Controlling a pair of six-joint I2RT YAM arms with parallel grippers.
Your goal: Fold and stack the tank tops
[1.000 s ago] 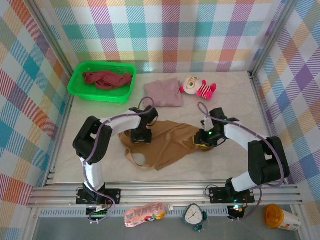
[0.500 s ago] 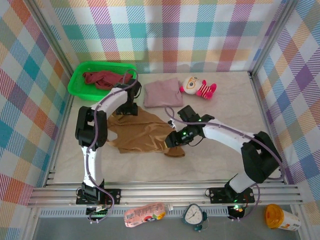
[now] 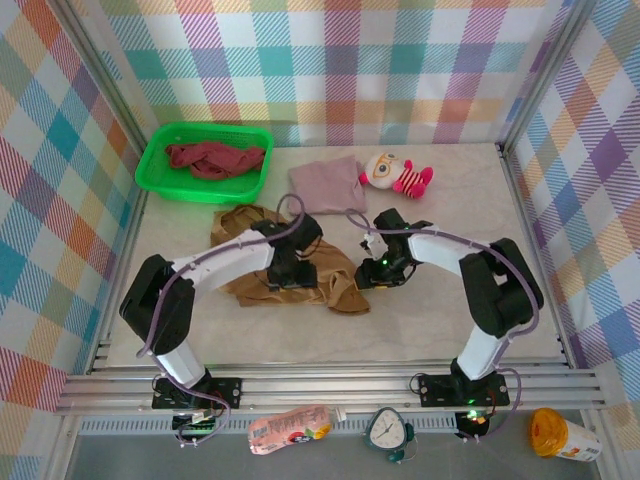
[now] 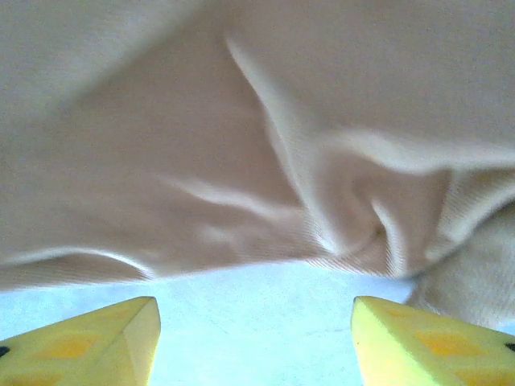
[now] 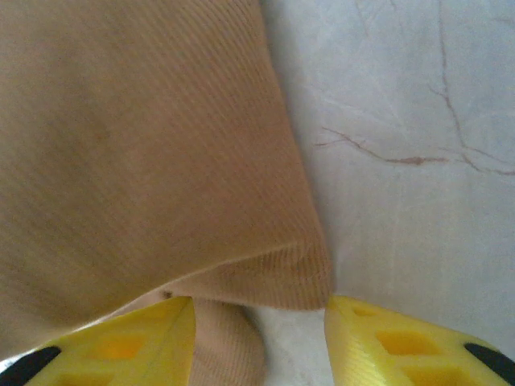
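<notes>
Front edge: a pink snack pouch, a small clock and an orange bottle lie in front of the arms' bases, off the worktop.
Left end effector: it sits low over the middle of the tan tank top. In the left wrist view its yellow fingers are far apart. Nothing is between them. It holds nothing.
Right end effector: it sits low at the right edge of the tan tank top. In the right wrist view its yellow fingers are apart. A folded corner of the cloth pokes in between the tips. The cloth is not pinched.
Tan tank top: it lies bunched and wrinkly in the middle of the worktop. It is under the left arm and between the two end effectors.
Pink tank top: it lies folded flat farther back, close to the tan one.
Plush toy: pink and white stripes, lying just right of the pink tank top.
Green basket: it sits in the far left corner.
Dark red tank top: it lies crumpled inside the green basket.
</notes>
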